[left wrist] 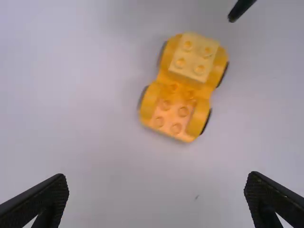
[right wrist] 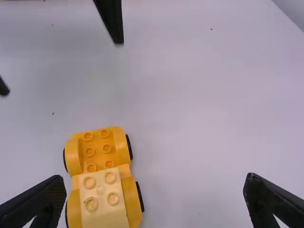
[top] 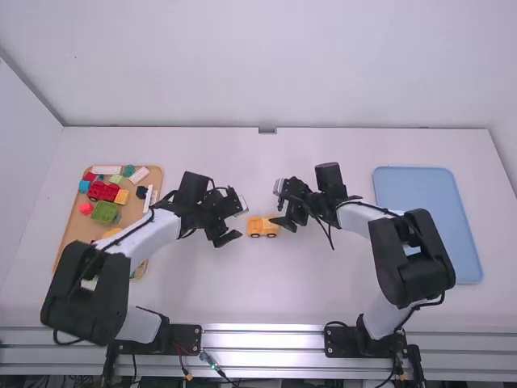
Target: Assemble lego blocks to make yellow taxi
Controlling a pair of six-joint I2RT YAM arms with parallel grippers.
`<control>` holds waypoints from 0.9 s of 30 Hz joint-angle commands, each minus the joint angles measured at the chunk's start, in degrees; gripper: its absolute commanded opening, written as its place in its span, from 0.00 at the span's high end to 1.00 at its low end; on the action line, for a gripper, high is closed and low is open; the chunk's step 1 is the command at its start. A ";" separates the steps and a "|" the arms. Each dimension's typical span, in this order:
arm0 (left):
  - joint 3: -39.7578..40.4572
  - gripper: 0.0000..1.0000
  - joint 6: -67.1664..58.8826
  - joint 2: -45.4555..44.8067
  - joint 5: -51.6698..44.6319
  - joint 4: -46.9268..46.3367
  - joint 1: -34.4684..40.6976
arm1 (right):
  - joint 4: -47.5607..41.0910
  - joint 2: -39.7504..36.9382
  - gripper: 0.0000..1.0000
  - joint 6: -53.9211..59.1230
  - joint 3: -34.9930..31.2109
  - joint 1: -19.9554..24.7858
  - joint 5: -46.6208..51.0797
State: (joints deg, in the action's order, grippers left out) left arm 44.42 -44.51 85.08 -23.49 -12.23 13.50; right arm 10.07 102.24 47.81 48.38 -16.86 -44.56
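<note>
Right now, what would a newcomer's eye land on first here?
The yellow wheeled car, a paler block on one end, between the open left gripper and open right gripper at mid-table. Then the wooden tray of bright blocks at left, the blue tray at right.

A pale wall (top: pixel 275 65) stands behind the evenly lit white table (top: pixel 266 291).

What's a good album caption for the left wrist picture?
A little yellow block car on black wheels, in front of the open left gripper.
</note>
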 commanded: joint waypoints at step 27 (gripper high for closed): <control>42.21 0.01 35.80 8.66 23.04 -28.37 -37.05 | 6.45 -1.09 0.01 -4.31 1.11 0.42 0.09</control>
State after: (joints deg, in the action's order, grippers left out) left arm 82.26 -7.14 90.11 4.03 -39.03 -22.94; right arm 16.03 102.24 46.24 48.38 -16.75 -44.38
